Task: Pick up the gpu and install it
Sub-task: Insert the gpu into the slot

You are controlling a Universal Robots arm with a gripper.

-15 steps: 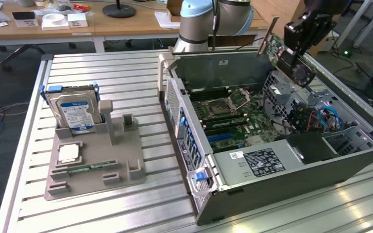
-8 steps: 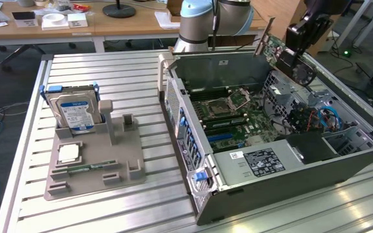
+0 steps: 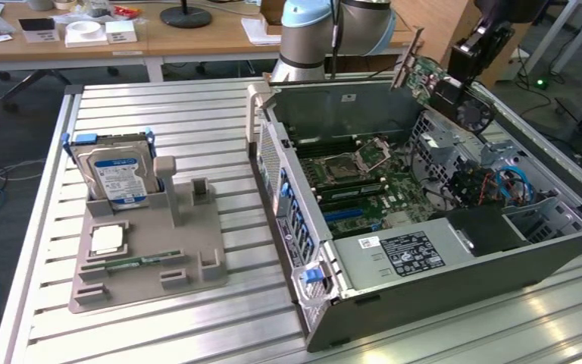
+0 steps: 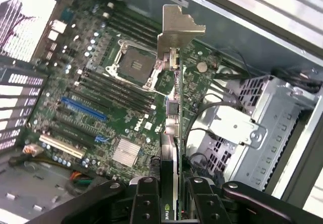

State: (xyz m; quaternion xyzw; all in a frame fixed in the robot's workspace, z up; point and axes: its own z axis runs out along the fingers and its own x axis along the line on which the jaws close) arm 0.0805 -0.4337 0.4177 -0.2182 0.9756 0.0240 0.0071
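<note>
EXTERIOR VIEW
gripper: at 1 o'clock of the exterior view, black gripper [image 3: 461, 74] clamped on the gpu, jaws narrow around the card
gpu: gpu [image 3: 430, 76] off the desk, in the air at 1 o'clock, over the far rim of the case, tilted; silver bracket [image 3: 408, 59] at its 10 o'clock end, black fan side toward 4 o'clock
arm: pale blue-grey arm [image 3: 321, 30] at 12 o'clock, behind the case
case: open grey case [image 3: 423, 303] lying on its side, from centre out to 4 o'clock
motherboard: green motherboard [image 3: 372, 186] flat inside the case, below the gpu and apart from it
holder: grey holder [image 3: 145, 284] at 8 o'clock, well apart from the case
hard drive: blue-labelled hard drive [image 3: 119, 178] upright in the holder's far end, at 9 o'clock
memory stick: green memory stick [image 3: 134, 263] flat in the holder
desk: slatted metal desk [image 3: 170, 129] under case and holder

WRIST VIEW
gripper: gripper [image 4: 174, 196] pinching the card's edge, black fingers [image 4: 146, 199] either side
gpu: gpu [image 4: 173, 118] seen edge-on, bracket [image 4: 177, 24] at the end away from the gripper
motherboard: motherboard [image 4: 101, 98] beneath the gpu, with CPU socket [image 4: 133, 65] just beside the bracket end
drive cage: silver drive cage [image 4: 252, 128] on the gpu's other side
</note>
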